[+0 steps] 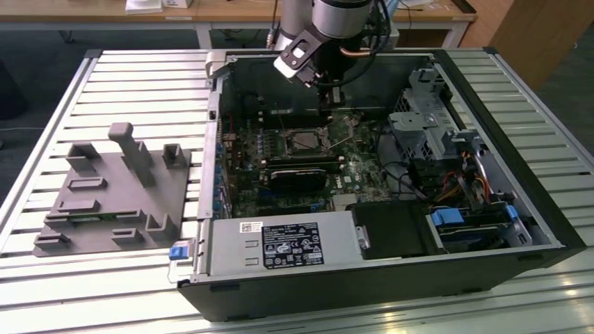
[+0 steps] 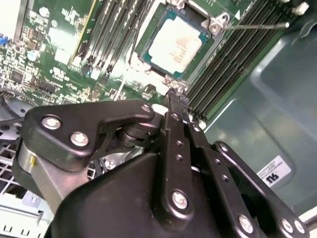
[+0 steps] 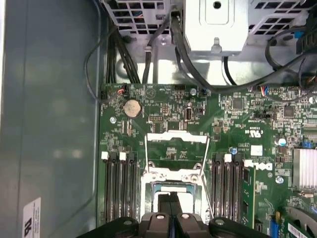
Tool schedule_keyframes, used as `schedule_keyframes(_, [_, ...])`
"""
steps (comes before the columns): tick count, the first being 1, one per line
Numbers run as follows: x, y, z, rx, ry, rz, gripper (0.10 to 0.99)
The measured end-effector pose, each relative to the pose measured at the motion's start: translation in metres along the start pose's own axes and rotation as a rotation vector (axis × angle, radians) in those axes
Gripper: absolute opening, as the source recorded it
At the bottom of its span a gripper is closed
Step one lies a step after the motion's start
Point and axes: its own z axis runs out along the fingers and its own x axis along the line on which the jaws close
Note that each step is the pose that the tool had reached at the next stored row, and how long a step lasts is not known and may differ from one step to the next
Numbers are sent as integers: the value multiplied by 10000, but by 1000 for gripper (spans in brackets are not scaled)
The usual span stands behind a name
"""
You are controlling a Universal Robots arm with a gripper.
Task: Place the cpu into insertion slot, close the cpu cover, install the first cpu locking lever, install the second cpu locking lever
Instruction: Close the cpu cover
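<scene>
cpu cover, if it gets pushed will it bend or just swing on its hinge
The cpu cover looks like thin sheet metal with a cut-out centre, so probably light and springy. It stands open, hinged beside the cpu, so a push would likely swing it, not slide it. Bare metal, possibly slippery.

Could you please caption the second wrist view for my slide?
The cpu lies in the insertion slot of the green motherboard, with the gripper close to the slot's corner.

The exterior view looks down at a slant on the open computer case [image 1: 371,296], with the arm [image 1: 339,17] at 12 o'clock. Both wrist views hover close above the motherboard [image 3: 237,129], sharing the socket [image 2: 144,55].
</scene>
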Motion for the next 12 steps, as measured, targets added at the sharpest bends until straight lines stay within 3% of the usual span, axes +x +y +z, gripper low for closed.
schedule_keyframes(5, [0, 79, 3, 31, 1, -164, 106])
schedule_keyframes(12, [-48, 113, 10, 47, 6, -393, 106])
